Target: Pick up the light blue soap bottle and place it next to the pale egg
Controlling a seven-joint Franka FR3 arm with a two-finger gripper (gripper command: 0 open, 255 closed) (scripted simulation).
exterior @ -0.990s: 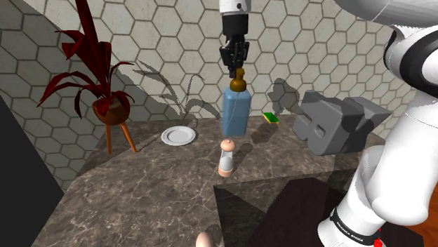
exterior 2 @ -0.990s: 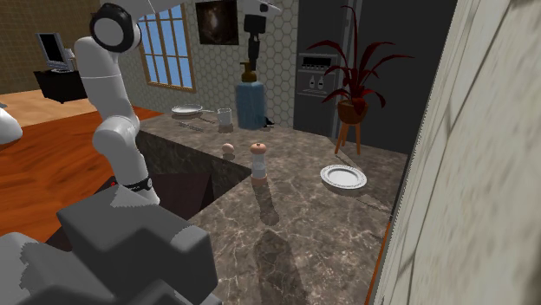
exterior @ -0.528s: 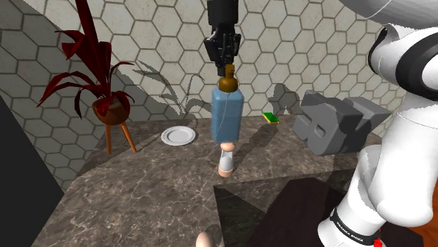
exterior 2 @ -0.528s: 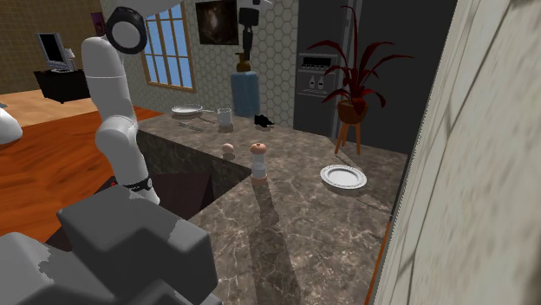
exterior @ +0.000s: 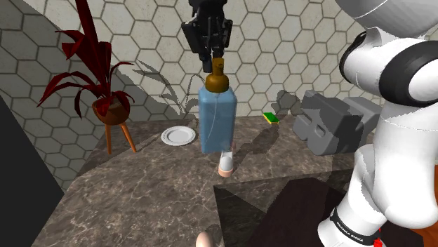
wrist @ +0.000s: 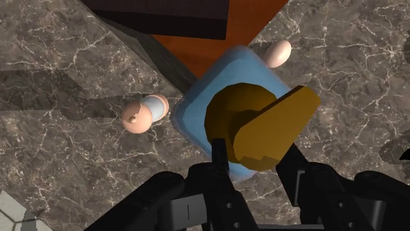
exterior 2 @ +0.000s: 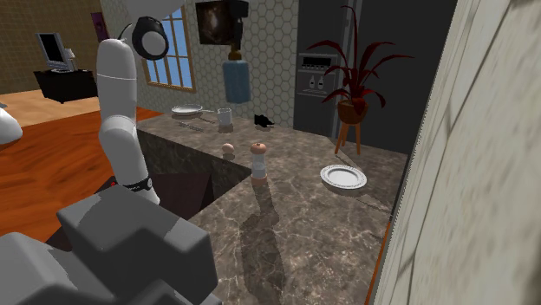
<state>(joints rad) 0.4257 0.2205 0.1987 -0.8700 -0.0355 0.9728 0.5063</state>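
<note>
Both fingers (wrist: 221,164) of your black gripper (wrist: 253,156) clamp the brown pump (exterior: 217,78) of the upright light blue rectangular soap bottle (exterior: 217,123); the pale egg (exterior: 204,241) lies below, at the shoulder view's bottom edge.

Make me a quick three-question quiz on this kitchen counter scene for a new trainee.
1. True or false: the gripper holds the blue bottle up off the counter.
2. Pick one: which part of the bottle does the gripper clasp? A) its brown pump top; B) its blue body; C) its base.
3. Short answer: is the bottle set down beside the egg yet?

Key: 1 true. 2 A. 3 no, it hangs in the air.
</note>
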